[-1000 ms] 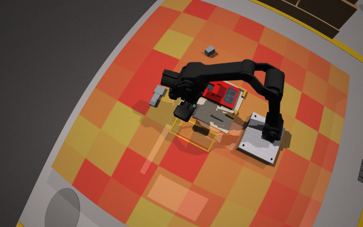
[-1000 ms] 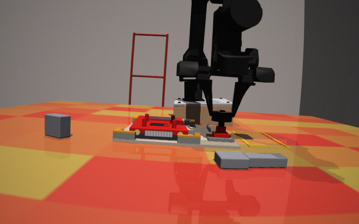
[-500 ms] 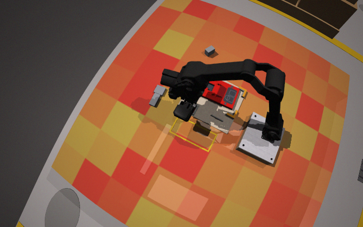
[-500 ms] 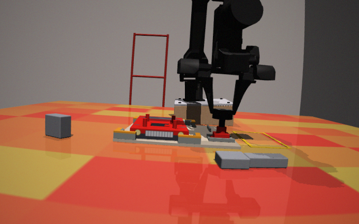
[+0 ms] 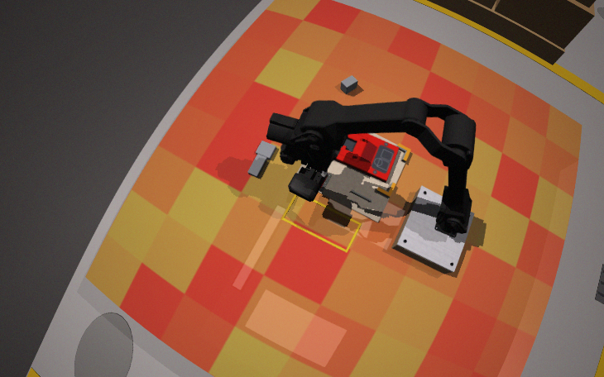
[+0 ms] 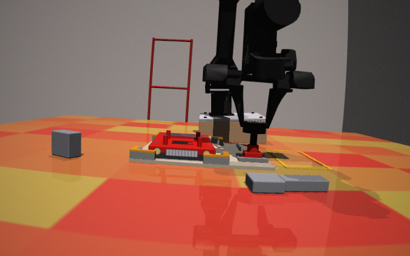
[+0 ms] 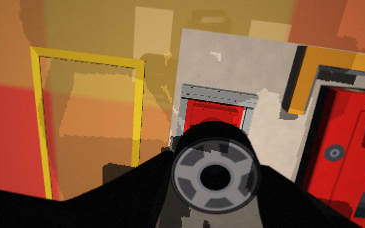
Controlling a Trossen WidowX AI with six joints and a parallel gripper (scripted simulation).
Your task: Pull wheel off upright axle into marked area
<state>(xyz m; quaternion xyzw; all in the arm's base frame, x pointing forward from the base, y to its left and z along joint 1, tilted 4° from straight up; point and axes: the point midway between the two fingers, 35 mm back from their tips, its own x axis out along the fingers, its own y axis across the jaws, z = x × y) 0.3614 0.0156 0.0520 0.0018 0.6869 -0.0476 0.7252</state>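
Note:
The black wheel [image 6: 254, 128] [image 7: 184, 174] with grey hub segments is level between the fingertips of my gripper [image 6: 254, 126] [image 7: 214, 166], which is shut on it. It is just above the red axle stand [image 6: 252, 154] [image 7: 215, 110]. The black upright axle [image 6: 253, 139] shows directly below the wheel; its tip does not stick out above, and whether it is still inside the hub cannot be told. The yellow outlined marked area [image 5: 314, 235] [image 6: 308, 168] [image 7: 88, 56] lies beside the board, left of the wheel in the wrist view. The arm hides the wheel in the top view.
The red car body [image 6: 181, 145] sits on the same pale board [image 6: 247, 165] [image 7: 230, 60] between orange-topped corner brackets [image 6: 216, 159] [image 7: 297, 95]. Two grey blocks [image 5: 257, 166] [image 6: 265, 183] lie together near the board. Another grey block [image 5: 348, 85] [image 6: 65, 144] stands farther off.

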